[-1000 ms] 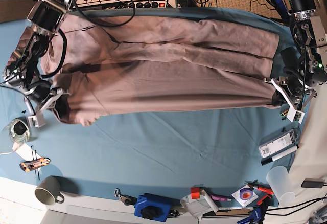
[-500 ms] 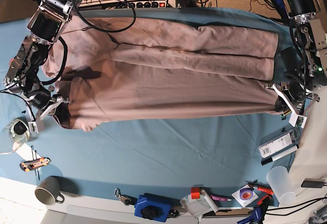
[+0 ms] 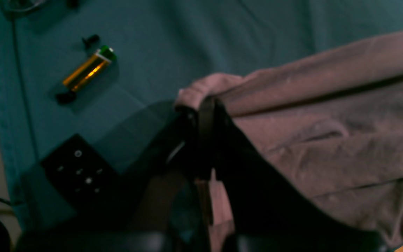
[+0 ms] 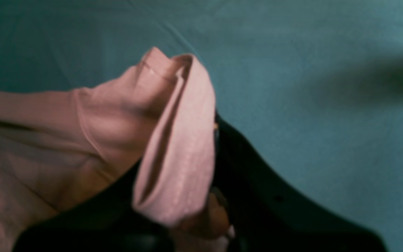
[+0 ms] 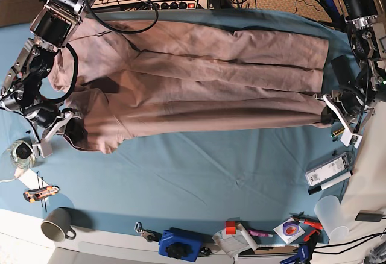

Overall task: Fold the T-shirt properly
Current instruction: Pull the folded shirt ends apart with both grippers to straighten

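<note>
Base view: the T-shirt (image 5: 199, 83) lies stretched across the far half of the teal cloth (image 5: 199, 179), its length running from one arm to the other, with long folds and creases along the body. The near edge hangs in a shallow curve between the two grippers.

Right gripper (image 5: 67, 125), at the left of the base view: jaws closed on the shirt's near corner at the collar end. The right wrist view shows a folded, hemmed bunch of fabric (image 4: 177, 147) pinched in the black jaws, with the rest of the shirt trailing off to the left over the cloth (image 4: 310, 105).

Left gripper (image 5: 329, 104), at the right of the base view: jaws closed on the shirt's opposite near corner. In the left wrist view the fabric edge (image 3: 201, 92) curls over the tips of the closed jaws (image 3: 205, 108), and the shirt spreads to the right and away from them.

Also on the cloth in the left wrist view: a gold battery (image 3: 87, 70) with a green end, and a black block (image 3: 77, 171) with small screws, both well apart from the shirt.

Along the near table edge in the base view: a mug (image 5: 57, 223) and a blue box (image 5: 181, 244).
</note>
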You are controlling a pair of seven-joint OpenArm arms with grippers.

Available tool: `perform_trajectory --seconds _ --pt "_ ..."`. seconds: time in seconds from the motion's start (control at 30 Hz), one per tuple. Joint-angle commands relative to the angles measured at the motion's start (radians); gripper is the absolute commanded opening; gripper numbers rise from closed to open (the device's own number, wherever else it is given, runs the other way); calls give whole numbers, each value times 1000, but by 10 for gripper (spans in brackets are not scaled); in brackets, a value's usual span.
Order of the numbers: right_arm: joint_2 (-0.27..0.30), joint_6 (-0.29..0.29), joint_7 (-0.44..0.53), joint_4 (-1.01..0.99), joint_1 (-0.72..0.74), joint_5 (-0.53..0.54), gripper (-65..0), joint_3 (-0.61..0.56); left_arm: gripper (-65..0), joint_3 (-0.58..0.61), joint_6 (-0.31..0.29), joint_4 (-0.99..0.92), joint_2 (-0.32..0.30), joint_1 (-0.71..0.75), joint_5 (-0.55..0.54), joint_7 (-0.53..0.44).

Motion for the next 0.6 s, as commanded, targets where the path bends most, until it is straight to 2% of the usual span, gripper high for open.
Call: perform_trajectory --seconds 0.0,0.07,0.17,0.33,0.43,0.5,0.57 --pt "20 -2 10 21 19 11 -650 5 -650 -10 5 16 -19 -16 -7 -10" --pt "20 -2 8 24 3 24 -650 6 -650 -11 5 18 -19 -16 -9 18" --pt "20 -2 -27 40 -40 89 -650 24 -650 -23 4 18 -19 -15 -75 75" --pt "20 -2 -34 129 -137 145 -650 96 -650 -61 -22 18 -19 -13 -101 95" --pt "20 -2 -35 174 -199 155 -650 135 -650 -106 -26 18 -19 4 -161 119" --pt "20 -2 -47 187 -237 180 -650 153 -650 -129 -66 18 -19 26 -200 123" --pt "20 -2 -75 193 -271 214 -650 161 -650 -141 -75 18 -19 51 -245 145"
